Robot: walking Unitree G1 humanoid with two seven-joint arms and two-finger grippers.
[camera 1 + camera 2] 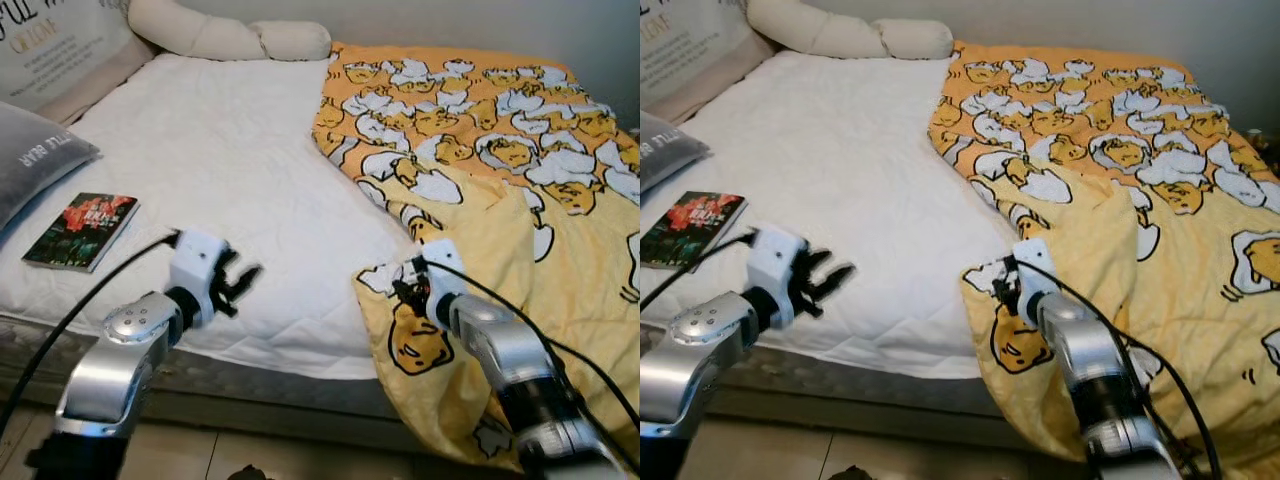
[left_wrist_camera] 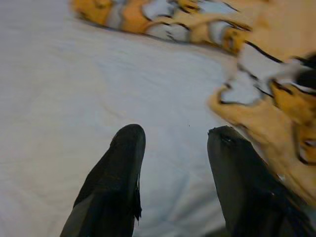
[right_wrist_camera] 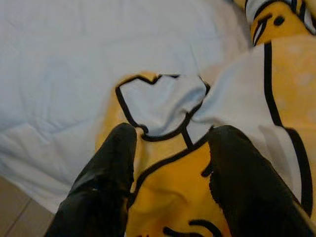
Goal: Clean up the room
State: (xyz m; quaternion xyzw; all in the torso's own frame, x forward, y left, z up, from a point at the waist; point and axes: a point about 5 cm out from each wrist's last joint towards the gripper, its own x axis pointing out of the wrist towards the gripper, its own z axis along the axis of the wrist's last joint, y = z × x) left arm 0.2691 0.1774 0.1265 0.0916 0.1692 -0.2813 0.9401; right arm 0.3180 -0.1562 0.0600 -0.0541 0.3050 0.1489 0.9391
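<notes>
White quilted bed (image 1: 230, 170) before us: our right gripper (image 3: 168, 163) straddles, half-open, the yellow cartoon-print blanket's (image 1: 520, 200) corner; left gripper (image 2: 173, 173) hovers open, empty. Next, pinch and spread.

Both silver arms reached forward; the left gripper (image 1: 238, 282) had its fingers spread, and the right gripper (image 3: 170, 163) likewise gaped.

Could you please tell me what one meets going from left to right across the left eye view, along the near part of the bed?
Book → left gripper → bare white mattress → right gripper → yellow cartoon blanket.
</notes>
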